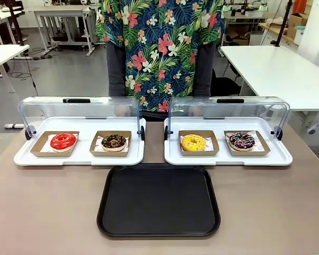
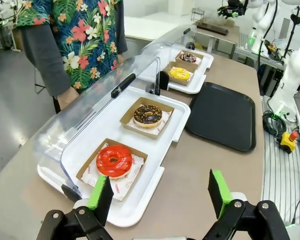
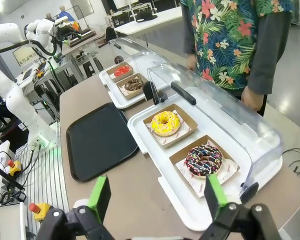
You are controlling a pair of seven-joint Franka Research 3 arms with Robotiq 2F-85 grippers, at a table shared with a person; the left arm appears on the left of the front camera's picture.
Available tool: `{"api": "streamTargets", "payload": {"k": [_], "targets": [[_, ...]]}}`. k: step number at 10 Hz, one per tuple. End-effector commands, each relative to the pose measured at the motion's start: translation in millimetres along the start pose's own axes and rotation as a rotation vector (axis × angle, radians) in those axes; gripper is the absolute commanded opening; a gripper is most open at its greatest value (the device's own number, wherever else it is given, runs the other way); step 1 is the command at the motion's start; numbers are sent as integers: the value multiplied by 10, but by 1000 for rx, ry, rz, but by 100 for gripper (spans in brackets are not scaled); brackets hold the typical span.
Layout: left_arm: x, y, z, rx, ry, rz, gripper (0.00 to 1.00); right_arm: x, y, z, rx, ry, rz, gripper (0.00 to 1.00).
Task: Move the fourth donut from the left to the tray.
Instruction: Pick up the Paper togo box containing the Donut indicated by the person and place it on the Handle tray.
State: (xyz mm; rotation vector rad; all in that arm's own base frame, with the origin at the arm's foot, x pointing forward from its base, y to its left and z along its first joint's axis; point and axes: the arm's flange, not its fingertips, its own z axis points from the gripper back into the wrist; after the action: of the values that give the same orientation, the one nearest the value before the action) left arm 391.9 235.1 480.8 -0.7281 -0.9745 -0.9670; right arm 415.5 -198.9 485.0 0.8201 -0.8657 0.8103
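Fourth donut just beyond right gripper, fingers spread wide, holding nothing | sits in cardboard tray near white display tray's open front edge, clear lid raised behind | black tray bare, alongside | left gripper likewise spread, unladen

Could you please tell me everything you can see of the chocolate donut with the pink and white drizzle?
The dark chocolate-glazed ring donut has pink and white drizzle and coloured sprinkles. It lies flat on white paper in a small brown cardboard tray, at the right end of the right white display tray, whose clear lid is raised.
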Motion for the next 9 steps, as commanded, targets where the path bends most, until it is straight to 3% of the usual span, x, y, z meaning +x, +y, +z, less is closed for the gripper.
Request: {"api": "streamTargets", "payload": {"k": [1, 9], "targets": [[12, -17, 14, -10, -9, 6, 100, 11, 7, -15, 7, -27, 12, 100], [12, -17, 14, -10, -9, 6, 100, 11, 7, -15, 7, -27, 12, 100]]}}
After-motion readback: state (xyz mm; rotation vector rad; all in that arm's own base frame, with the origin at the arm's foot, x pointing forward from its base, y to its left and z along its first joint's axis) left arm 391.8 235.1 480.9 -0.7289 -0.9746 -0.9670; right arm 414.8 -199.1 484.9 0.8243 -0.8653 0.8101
